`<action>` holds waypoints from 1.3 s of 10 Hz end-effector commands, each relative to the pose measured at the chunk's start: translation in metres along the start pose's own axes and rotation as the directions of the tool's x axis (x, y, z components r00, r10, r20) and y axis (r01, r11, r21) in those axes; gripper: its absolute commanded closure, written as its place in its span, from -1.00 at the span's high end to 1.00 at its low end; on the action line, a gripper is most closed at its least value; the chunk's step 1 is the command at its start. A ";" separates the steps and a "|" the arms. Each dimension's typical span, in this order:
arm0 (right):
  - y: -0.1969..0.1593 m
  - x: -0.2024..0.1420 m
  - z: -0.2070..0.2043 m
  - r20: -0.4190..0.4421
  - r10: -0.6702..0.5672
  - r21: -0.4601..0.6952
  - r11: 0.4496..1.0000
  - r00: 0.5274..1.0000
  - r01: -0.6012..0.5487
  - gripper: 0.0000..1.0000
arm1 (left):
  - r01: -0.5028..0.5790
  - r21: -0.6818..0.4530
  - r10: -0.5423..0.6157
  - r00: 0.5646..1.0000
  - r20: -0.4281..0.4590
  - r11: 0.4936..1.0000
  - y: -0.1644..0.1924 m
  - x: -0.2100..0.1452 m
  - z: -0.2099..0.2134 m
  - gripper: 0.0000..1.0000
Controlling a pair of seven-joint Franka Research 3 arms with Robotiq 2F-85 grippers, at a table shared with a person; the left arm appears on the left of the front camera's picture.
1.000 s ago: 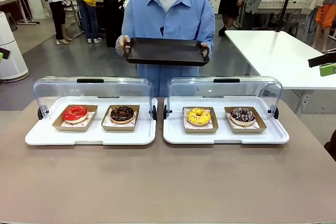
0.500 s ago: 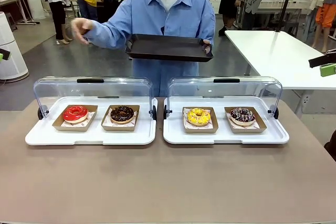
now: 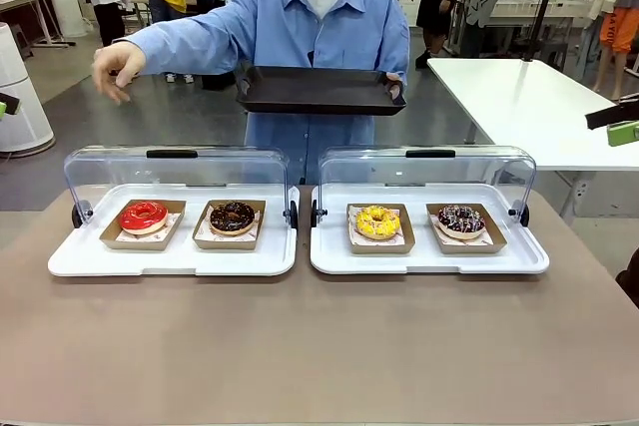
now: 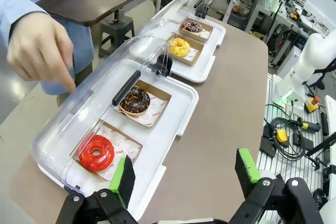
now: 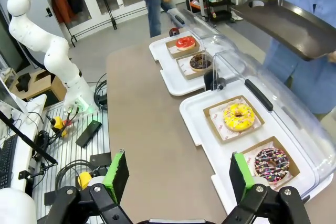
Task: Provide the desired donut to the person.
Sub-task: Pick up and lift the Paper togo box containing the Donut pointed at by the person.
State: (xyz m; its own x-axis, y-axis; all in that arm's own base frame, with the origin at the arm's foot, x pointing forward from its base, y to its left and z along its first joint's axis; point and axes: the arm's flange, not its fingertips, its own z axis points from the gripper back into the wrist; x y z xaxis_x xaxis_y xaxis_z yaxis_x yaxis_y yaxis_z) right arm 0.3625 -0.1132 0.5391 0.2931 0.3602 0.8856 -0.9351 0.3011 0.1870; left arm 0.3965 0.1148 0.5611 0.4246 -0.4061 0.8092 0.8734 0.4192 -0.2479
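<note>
Four donuts sit in cardboard trays inside two white display cases with their clear lids raised: a red one [image 3: 143, 215], a chocolate one [image 3: 232, 216], a yellow one [image 3: 377, 221] and a dark sprinkled one [image 3: 461, 217]. The person [image 3: 319, 27] stands at the far side and holds a dark tray [image 3: 318, 90] in one hand. Their other hand [image 3: 118, 67] reaches out above the left case [image 3: 170, 258], a finger pointing down near the red donut [image 4: 96, 152]. My left gripper [image 4: 185, 174] is open, back from that case. My right gripper [image 5: 177, 174] is open off to the right of the right case.
The right case [image 3: 429, 258] stands beside the left one, with bare brown tabletop [image 3: 319, 346] in front of both. A white table [image 3: 529, 97] stands at the back right. Cables and controllers lie on a metal platform off the table's side. Other people stand far behind.
The person took one hand off the tray, swung it out to picture left, then lowered it over the left case. The tray stays in the other hand. The donuts have not moved.
</note>
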 end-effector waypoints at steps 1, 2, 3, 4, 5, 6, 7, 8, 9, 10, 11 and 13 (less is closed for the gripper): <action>-0.001 0.000 0.000 0.010 0.003 0.006 1.000 1.000 -0.003 1.00 | 0.005 0.003 -0.005 1.000 0.010 1.000 0.001 0.001 -0.001 1.00; -0.001 0.000 0.000 0.010 0.003 0.006 1.000 1.000 -0.003 1.00 | 0.005 0.003 -0.005 1.000 0.010 1.000 0.001 0.001 -0.001 1.00; -0.001 0.000 0.000 0.010 0.003 0.006 1.000 1.000 -0.003 1.00 | 0.005 0.003 -0.005 1.000 0.010 1.000 0.001 0.001 -0.001 1.00; -0.001 0.000 0.000 0.010 0.003 0.006 1.000 1.000 -0.003 1.00 | 0.005 0.003 -0.005 1.000 0.010 1.000 0.001 0.001 -0.001 1.00; -0.001 0.000 0.000 0.010 0.003 0.006 1.000 1.000 -0.003 1.00 | 0.005 0.003 -0.005 1.000 0.010 1.000 0.001 0.001 -0.001 1.00; -0.001 0.000 0.000 0.010 0.003 0.006 1.000 1.000 -0.003 1.00 | 0.005 0.003 -0.005 1.000 0.010 1.000 0.001 0.001 -0.001 1.00; -0.001 0.000 0.000 0.010 0.003 0.006 1.000 1.000 -0.003 1.00 | 0.005 0.003 -0.005 1.000 0.010 1.000 0.001 0.001 -0.001 1.00; -0.001 0.000 0.000 0.010 0.003 0.006 1.000 1.000 -0.003 1.00 | 0.005 0.003 -0.005 1.000 0.010 1.000 0.001 0.001 -0.001 1.00; -0.001 0.000 0.000 0.010 0.003 0.006 1.000 1.000 -0.003 1.00 | 0.005 0.003 -0.005 1.000 0.010 1.000 0.001 0.001 -0.001 1.00; -0.001 0.000 0.000 0.010 0.003 0.006 1.000 1.000 -0.003 1.00 | 0.005 0.003 -0.005 1.000 0.010 1.000 0.001 0.001 -0.001 1.00; -0.001 0.000 0.000 0.010 0.003 0.006 1.000 1.000 -0.003 1.00 | 0.005 0.003 -0.005 1.000 0.010 1.000 0.001 0.001 -0.001 1.00; -0.001 0.000 0.000 0.010 0.003 0.006 1.000 1.000 -0.003 1.00 | 0.000 0.000 0.000 1.000 -0.001 1.000 0.000 0.000 0.000 1.00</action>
State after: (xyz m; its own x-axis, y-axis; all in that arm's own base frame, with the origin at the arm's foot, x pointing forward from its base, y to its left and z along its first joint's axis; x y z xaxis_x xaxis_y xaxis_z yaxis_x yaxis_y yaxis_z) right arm 0.3624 -0.1132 0.5391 0.2932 0.3601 0.8857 -0.9351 0.3008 0.1873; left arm 0.3966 0.1143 0.5612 0.4245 -0.4072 0.8087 0.8736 0.4188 -0.2476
